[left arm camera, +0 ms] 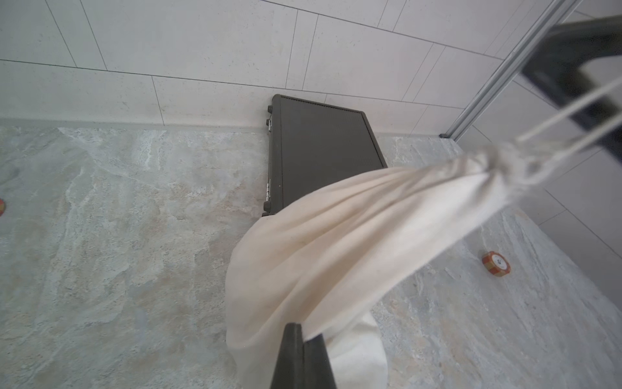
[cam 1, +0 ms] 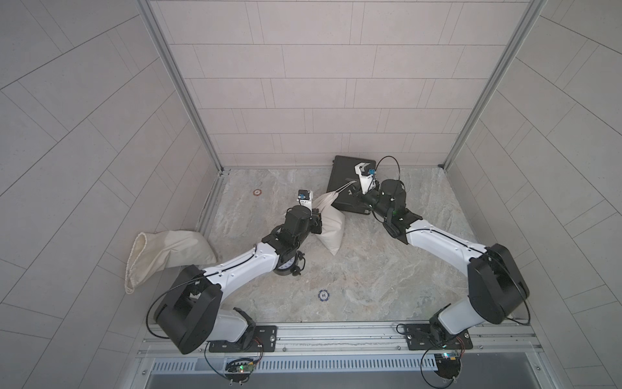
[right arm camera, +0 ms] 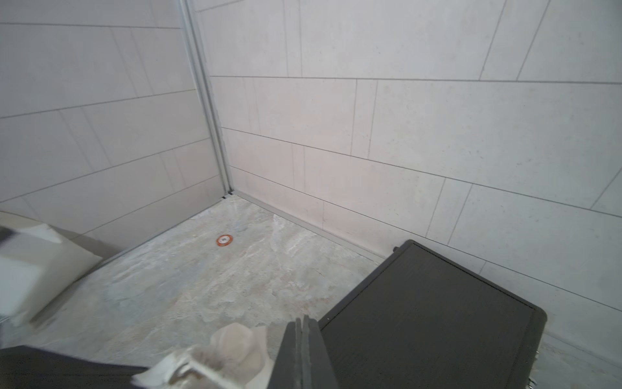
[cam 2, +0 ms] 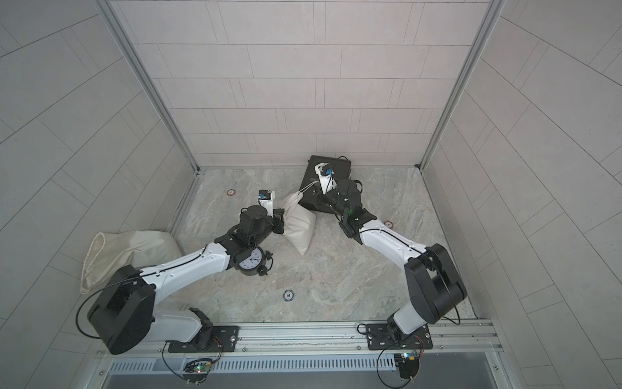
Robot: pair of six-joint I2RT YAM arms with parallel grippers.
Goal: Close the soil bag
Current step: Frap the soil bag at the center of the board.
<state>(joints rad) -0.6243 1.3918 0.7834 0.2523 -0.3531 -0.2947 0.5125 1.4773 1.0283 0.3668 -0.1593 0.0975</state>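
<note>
**Where is the soil bag?**

Just left of the black case (cam 1: 346, 168). The soil bag (cam 1: 331, 229) slumps on the floor, with its gathered neck raised over the case's near corner.

**What are you holding?**

My left gripper (left arm camera: 303, 336) is pinched on a fold of cloth on the bag's flank, on the side away from the case. My right gripper (right arm camera: 302, 340), above the case, is clamped tight. The drawstring (left arm camera: 565, 112) runs taut from the neck to it, so I judge it has the cord.

**How will it handle?**

The cloth is soft and slack near the neck, and I'd guess the fill makes it heavy lower down, so it should sag rather than slide. I'd pull on the cord and anchor on the body cloth. The thin cord could slip between my pads.

**Is there room?**

Far left of the case a spare bag (cam 1: 168, 252) leans at the side wall, and a clock (cam 2: 251, 262) sits under my left forearm. The case backs onto the rear wall, so that way is shut. Right of the case the floor is open.
</note>
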